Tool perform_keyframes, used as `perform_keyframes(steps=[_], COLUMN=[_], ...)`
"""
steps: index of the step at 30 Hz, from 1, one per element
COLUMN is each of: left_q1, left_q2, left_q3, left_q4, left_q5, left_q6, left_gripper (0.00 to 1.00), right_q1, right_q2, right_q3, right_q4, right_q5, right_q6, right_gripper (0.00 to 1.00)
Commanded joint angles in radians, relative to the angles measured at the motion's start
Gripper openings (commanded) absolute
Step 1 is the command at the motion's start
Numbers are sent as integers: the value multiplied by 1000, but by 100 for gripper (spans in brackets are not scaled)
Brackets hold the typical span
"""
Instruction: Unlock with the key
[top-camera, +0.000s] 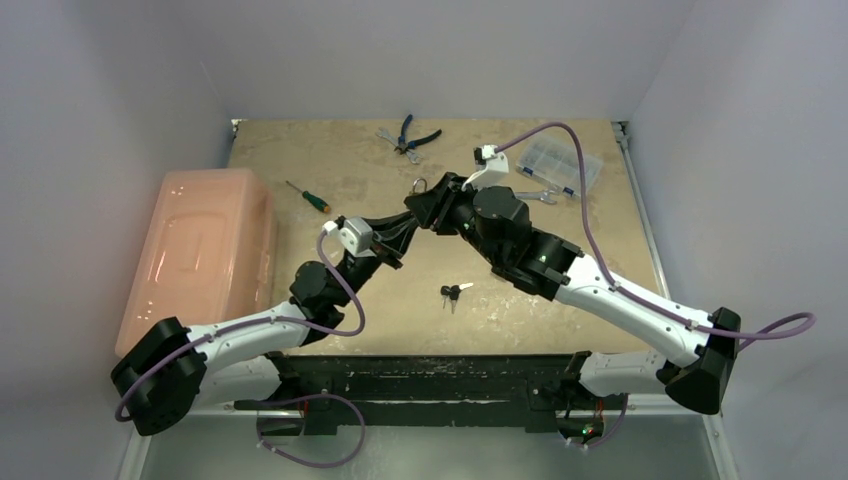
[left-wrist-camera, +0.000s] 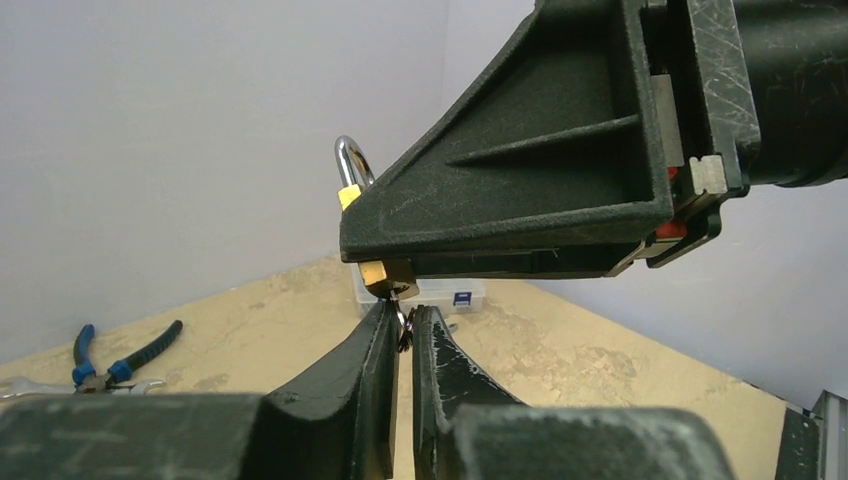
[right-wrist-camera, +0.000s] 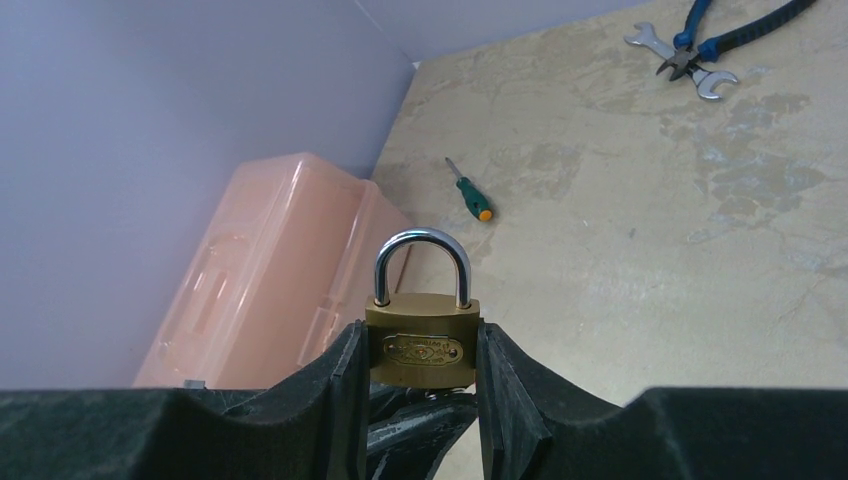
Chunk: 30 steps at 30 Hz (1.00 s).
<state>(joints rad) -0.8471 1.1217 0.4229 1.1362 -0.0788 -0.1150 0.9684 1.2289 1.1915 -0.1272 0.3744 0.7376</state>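
- My right gripper (right-wrist-camera: 420, 372) clamps the brass, steel-shackled padlock (right-wrist-camera: 421, 340) by its sides, leaving its underside free.
- Just beneath, my left gripper (left-wrist-camera: 404, 345), nearly closed, pinches the small metal key (left-wrist-camera: 402, 326).

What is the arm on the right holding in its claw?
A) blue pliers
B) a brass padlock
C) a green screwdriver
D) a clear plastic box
B: the right wrist view shows the brass padlock standing upright, clamped between the fingers of the right gripper.
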Motion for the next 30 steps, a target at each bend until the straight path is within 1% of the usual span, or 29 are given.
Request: perform_keyframes(steps=[1,2,10,13,16,19,23,30], left_q1=[6,6,7,6,-7,-34,-43,-46], left_q2=[-23,-24,-39,-42,-43,-43,-46,-45], left_q3=[28,26,21,30,53,60,60,68], left_q4=[40,42,38,3,-66,-99,-102,-114], left_q5=[-68,-76,-122,-140,-143,-185,-239,-311], left_q6=[-8,-8,16,69,183,282,325,367], left_gripper=[4,0,0,0,0,0,0,0], right_q1=[25,27,58,65,72,84,97,124], right_q2=[-37,-41,-57,-52,-39,-28,-21,3], right_q3=[-40,-52,-104,-102,-80,-67,-65,-30], right_q4=[121,141,186,166,133,129,129,59], right_q5=[-63,-67,-79,-55,-27,-10,3,57], right_q6=[-33,-40,-88,-82,-72,-70,-65,-47], right_gripper=[0,0,0,0,0,0,0,0])
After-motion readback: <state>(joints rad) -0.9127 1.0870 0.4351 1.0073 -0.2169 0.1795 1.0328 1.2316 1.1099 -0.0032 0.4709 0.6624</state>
